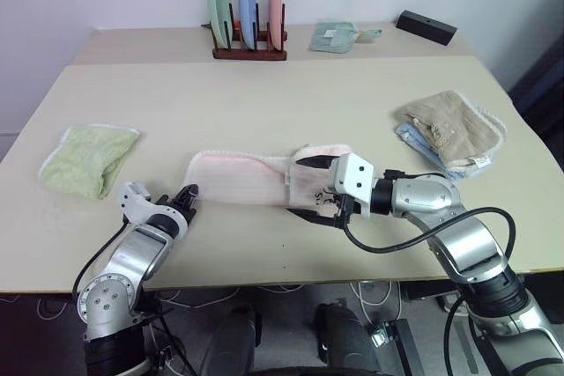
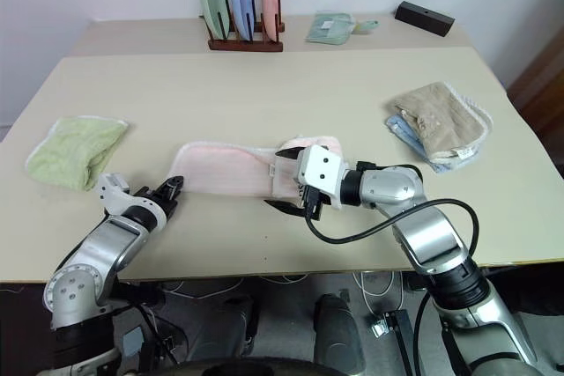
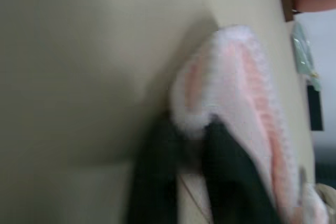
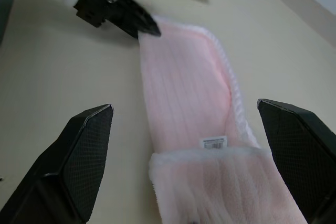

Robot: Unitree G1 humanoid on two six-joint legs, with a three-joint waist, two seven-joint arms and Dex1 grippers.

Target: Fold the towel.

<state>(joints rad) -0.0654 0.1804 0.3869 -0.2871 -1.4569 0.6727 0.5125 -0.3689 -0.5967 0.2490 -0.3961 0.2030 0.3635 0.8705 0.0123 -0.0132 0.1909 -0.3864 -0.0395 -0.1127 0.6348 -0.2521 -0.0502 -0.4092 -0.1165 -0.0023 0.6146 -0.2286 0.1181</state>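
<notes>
Near the front edge of the table (image 1: 264, 94) lies the towel (image 1: 242, 178), pale pink, stretched sideways in a long strip, with its right end already doubled over into a thicker bit. So I'd say we're mid-fold, one flap done and the long tail still flat.

Left gripper (image 1: 188, 197) has its fingers pinched together right on the towel's left corner; the left wrist view shows the fluffy white hem caught between them, so that looks like a real grab. Right gripper (image 4: 189, 150) is spread wide, hovering over the folded end, holding nothing, one finger either side of the strip.

Next move, my guess: lift that left corner and pull it further left, away from the folded end, keeping the hem square. Only one corner is pinched though, so the far edge could sag or twist.

Green towel (image 1: 88, 158) and beige towel (image 1: 454, 127) sit well apart.
</notes>
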